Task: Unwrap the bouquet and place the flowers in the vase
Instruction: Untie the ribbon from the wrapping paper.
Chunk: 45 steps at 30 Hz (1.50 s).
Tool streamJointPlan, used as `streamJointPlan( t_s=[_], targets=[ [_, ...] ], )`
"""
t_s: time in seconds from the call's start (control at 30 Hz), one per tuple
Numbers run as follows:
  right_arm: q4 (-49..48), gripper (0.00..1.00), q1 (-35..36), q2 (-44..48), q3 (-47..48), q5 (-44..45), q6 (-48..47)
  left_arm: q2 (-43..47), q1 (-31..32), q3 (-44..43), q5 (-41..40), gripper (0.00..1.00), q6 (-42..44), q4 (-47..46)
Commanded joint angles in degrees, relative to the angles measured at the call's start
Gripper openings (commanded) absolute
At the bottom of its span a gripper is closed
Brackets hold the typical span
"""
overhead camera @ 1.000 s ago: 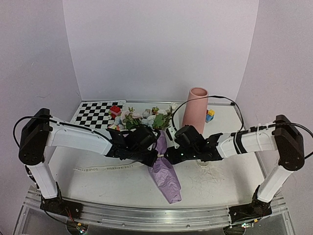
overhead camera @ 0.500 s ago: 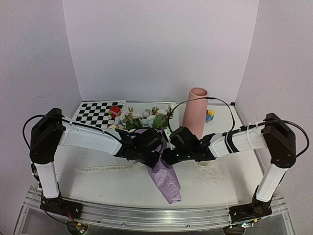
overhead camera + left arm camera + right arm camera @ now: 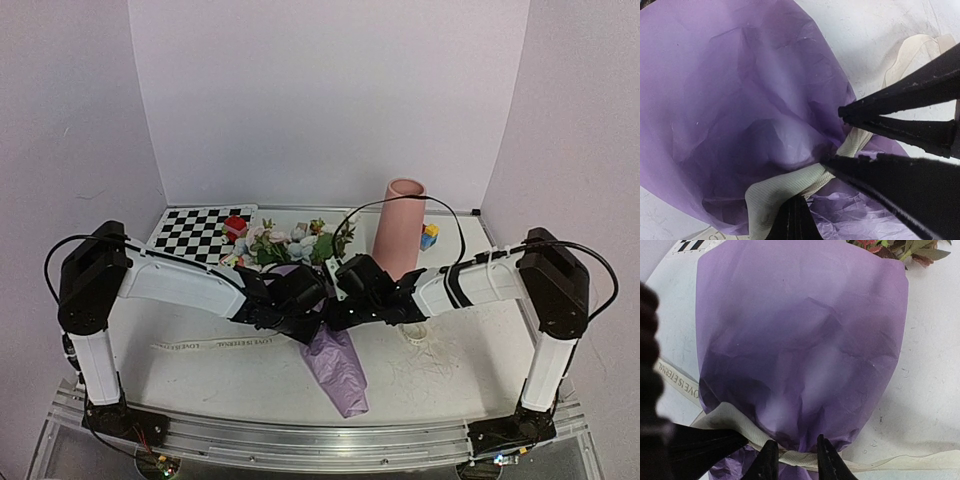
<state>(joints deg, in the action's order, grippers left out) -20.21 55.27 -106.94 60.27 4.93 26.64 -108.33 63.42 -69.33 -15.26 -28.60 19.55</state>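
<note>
The bouquet lies mid-table, its purple paper cone pointing at the near edge. The flowers spill out at the far end, and a few leaves show in the right wrist view. A cream ribbon ties the neck. My left gripper is shut on that ribbon at the neck. Facing it from the right, my right gripper stands narrowly open, and the ribbon crosses its gap. Both grippers meet over the neck, left gripper beside right gripper. The pink vase stands upright behind the right arm.
A loose ribbon tail trails left across the white table. A checkerboard and a red block lie at the back left. Blue and yellow blocks sit right of the vase. A black cable arcs over the vase.
The left jaws have closed onto the ribbon. Both arms have drawn in toward the bouquet's neck, and the paper cone's tip has swung slightly left.
</note>
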Motion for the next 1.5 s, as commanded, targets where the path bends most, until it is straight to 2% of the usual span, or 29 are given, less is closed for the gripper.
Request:
streamJointPlan(
  t_s=[0.0, 0.1, 0.23, 0.53, 0.7, 0.73, 0.8, 0.87, 1.33, 1.37, 1.43, 1.47],
  targets=[
    [1.5, 0.20, 0.0, 0.9, -0.5, 1.2, -0.1, 5.3, -0.1, 0.9, -0.8, 0.00, -1.2, 0.4],
    [1.8, 0.15, -0.1, 2.1, -1.1, 2.4, -0.3, 7.4, 0.0, 1.1, -0.4, 0.00, -1.7, 0.4],
    [2.7, 0.00, -0.1, 3.6, -1.3, 3.9, -0.2, 8.8, 0.0, 2.4, -0.4, 0.00, -1.9, -0.1],
    [3.8, 0.00, -0.6, 7.4, -3.6, 7.4, 0.3, 11.1, 0.0, 7.0, -1.4, 0.00, -4.5, -0.3],
    [4.5, 0.00, -0.8, 8.0, -3.9, 5.6, -0.7, 12.7, 0.0, 10.0, -0.2, 0.00, -5.7, -0.8],
    [4.5, 0.02, -0.8, 8.1, -3.8, 4.2, -1.3, 13.1, 0.1, 10.5, 0.6, 0.00, -5.6, -1.4],
    [4.4, 0.19, -0.7, 7.9, -3.1, 0.9, -2.2, 13.9, 0.1, 11.2, 1.8, 0.00, -5.4, -2.6],
    [4.2, 0.25, -0.7, 7.4, -2.4, -1.6, -2.3, 14.3, 0.1, 11.5, 2.4, 0.00, -5.2, -3.6],
    [4.0, 0.30, -0.8, 0.5, 0.0, -2.4, -0.4, 14.3, 0.1, 12.5, 2.7, 0.00, -5.3, -4.0],
    [4.0, 0.26, -0.8, 0.2, -0.1, -2.2, -0.4, 14.2, 0.1, 12.7, 2.6, 0.00, -5.4, -4.0],
    [4.2, 0.08, -0.7, 0.2, 0.0, -1.5, -0.3, 14.3, 0.1, 13.0, 2.5, 0.00, -5.5, -4.0],
    [4.3, 0.03, -0.7, 0.6, -0.2, -1.0, -0.2, 14.3, 0.1, 13.2, 2.3, 0.00, -5.5, -3.9]
  ],
)
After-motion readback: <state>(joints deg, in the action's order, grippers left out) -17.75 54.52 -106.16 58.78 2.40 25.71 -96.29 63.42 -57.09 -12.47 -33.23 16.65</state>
